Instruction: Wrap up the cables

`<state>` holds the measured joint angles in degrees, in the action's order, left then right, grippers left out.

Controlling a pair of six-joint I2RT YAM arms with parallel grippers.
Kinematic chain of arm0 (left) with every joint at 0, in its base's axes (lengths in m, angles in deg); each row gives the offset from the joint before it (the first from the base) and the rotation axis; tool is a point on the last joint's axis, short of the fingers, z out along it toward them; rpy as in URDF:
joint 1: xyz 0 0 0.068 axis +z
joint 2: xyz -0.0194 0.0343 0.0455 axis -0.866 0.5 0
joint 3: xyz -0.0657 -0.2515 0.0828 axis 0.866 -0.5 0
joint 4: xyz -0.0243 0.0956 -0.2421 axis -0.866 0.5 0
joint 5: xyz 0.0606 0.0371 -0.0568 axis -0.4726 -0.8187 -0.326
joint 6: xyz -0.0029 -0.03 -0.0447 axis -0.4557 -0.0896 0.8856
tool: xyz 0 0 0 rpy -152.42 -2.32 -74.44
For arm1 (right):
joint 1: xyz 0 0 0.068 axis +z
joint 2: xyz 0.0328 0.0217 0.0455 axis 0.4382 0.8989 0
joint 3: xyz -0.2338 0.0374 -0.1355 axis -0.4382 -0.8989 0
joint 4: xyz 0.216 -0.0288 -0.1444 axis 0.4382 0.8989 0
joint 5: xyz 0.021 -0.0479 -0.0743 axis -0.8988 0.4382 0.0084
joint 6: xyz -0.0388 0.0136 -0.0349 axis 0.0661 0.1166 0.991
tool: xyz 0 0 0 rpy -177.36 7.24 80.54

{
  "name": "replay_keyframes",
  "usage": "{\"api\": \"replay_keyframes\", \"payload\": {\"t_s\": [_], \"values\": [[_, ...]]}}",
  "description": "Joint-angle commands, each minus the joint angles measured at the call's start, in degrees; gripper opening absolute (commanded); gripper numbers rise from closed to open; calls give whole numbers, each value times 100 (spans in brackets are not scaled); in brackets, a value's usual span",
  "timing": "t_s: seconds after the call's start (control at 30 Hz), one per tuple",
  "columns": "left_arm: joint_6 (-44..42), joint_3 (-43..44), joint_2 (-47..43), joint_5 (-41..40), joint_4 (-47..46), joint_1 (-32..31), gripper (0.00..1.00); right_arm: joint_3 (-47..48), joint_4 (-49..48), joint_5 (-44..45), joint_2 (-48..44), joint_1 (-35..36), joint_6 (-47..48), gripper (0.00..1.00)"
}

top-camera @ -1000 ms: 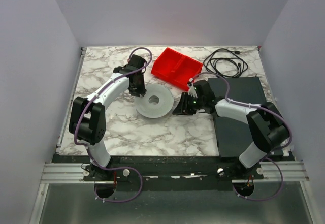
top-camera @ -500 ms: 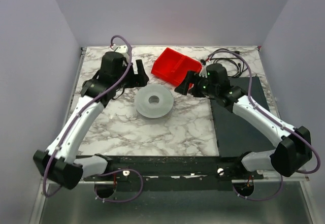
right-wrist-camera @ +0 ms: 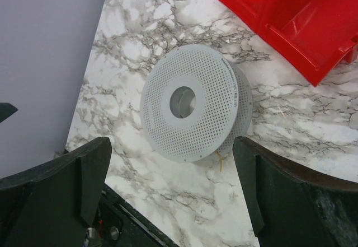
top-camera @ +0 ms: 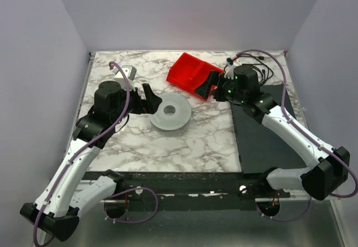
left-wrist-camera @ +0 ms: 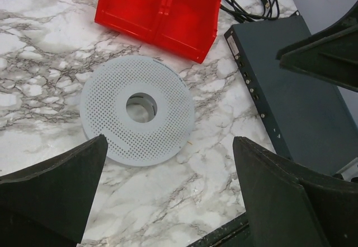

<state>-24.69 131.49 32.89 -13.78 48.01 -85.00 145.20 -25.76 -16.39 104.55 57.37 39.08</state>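
— Where is the wire [right-wrist-camera: 219, 161] lying?
— A short, hair-thin yellow strand is poking out at the lower rim of the spool [right-wrist-camera: 189, 102] in the right wrist view. I am not making out any more of it.
— And the spool?
— It is lying on the marble surface [top-camera: 168, 146], near the red bin [top-camera: 193, 73].
— What are the fingers doing?
— The left fingers [top-camera: 151, 97] are hovering just left of the spool, spread wide. The right fingers [top-camera: 210, 84] are hanging by the bin's right edge, spread wide too.
— Anything else?
— A black cord [top-camera: 263, 70] is lying at the far right, beside a dark box [top-camera: 260, 135].
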Motion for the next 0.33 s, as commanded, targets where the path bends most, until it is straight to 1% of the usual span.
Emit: {"api": "replay_keyframes", "payload": {"t_s": [0.0, 0.1, 0.3], "values": [[85, 25, -134, -43, -179, -23, 98, 96, -1, 197, -129, -25, 72, 100], [119, 52, -49, 4, -140, -23, 99, 67, -36, 201, -144, -17, 84, 100], [179, -24, -61, 52, -371, -23, 98, 120, 21, 277, -162, -18, 142, 100]]}}
